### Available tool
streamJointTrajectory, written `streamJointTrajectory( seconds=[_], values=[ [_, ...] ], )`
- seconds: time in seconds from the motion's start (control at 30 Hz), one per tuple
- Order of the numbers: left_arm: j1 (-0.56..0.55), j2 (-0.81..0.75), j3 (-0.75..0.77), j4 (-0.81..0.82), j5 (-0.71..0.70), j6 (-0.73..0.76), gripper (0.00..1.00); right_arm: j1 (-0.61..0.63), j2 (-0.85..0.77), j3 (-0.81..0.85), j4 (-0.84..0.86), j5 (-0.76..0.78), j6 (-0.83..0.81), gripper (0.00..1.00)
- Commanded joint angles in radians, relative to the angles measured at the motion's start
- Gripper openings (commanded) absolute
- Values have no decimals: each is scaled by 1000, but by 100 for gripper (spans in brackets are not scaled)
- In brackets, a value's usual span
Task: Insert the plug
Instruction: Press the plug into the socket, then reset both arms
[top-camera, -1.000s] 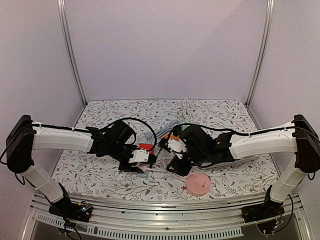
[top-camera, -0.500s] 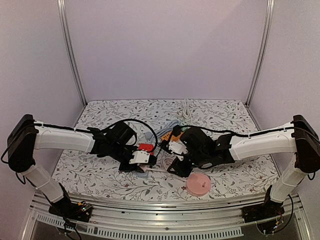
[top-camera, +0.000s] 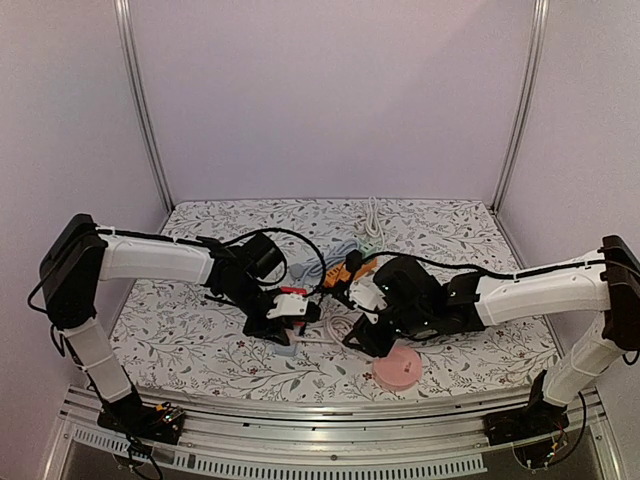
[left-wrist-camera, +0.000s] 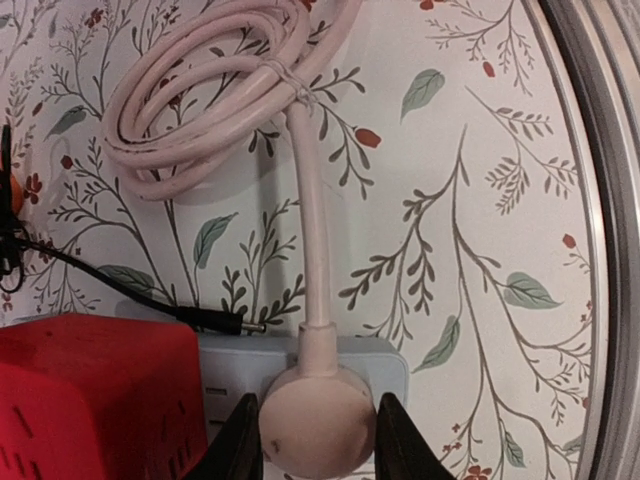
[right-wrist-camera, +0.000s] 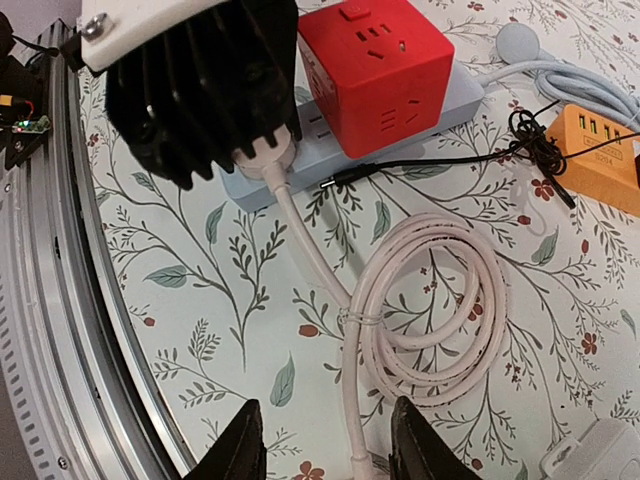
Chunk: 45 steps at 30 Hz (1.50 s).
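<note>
The plug (left-wrist-camera: 318, 420) is a round pinkish-white cap. My left gripper (left-wrist-camera: 318, 445) is shut on it, one black finger on each side. It sits against the face of a pale blue power strip (left-wrist-camera: 415, 362), at the strip's end. How deep it sits is hidden. Its white cable (left-wrist-camera: 310, 220) runs off to a tied coil (right-wrist-camera: 430, 300). In the right wrist view the left gripper (right-wrist-camera: 262, 150) holds the plug (right-wrist-camera: 268, 152) on the strip (right-wrist-camera: 300, 180). My right gripper (right-wrist-camera: 330, 445) hovers open over the cable, which passes between its fingers untouched.
A red cube socket (right-wrist-camera: 375, 60) sits on the power strip beside the plug. A thin black lead (right-wrist-camera: 400, 170) lies across the cloth. An orange hub (right-wrist-camera: 600, 150) lies further back. A pink round disc (top-camera: 397, 368) rests near the table's front rail (top-camera: 330, 405).
The left gripper's fingers have closed in on the plug. The right gripper has shifted a little to the right.
</note>
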Motion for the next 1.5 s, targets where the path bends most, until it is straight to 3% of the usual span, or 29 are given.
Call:
streamJointTrajectory(
  seconds=[0.0, 0.33, 0.53, 0.57, 0.67, 0.73, 0.97, 1.17, 1.27, 1.33, 1.47],
  values=[
    [16, 59, -128, -62, -125, 26, 0, -4, -39, -11, 30, 17, 12, 41],
    [53, 89, -187, 0, -192, 118, 0, -4, 19, 81, 18, 19, -23, 41],
    [44, 64, -159, -30, -137, 138, 0, -4, 26, 84, 0, 17, -21, 43],
    [41, 55, -143, -42, -123, 133, 7, -4, 16, 82, -2, 22, -20, 44],
    [34, 32, -67, -78, -89, 97, 41, -4, -6, 81, -11, 45, -19, 47],
    [28, 12, -17, -108, -83, 79, 52, -4, -27, 83, -15, 62, -18, 49],
    [-4, -87, 55, -182, -88, 69, 57, -4, -94, 98, -34, 118, -7, 52],
    [-7, -249, 7, -236, -112, 96, 57, -8, -176, 114, -127, 235, 20, 57],
    [52, -332, -8, -176, -112, -31, 59, -69, -213, 140, -250, 323, 78, 64],
    [113, -369, 13, -115, -124, -225, 62, -138, -240, 142, -298, 352, 134, 78],
    [232, -473, -9, 53, -219, -467, 70, -343, -316, 135, -368, 372, 205, 92]
  ],
)
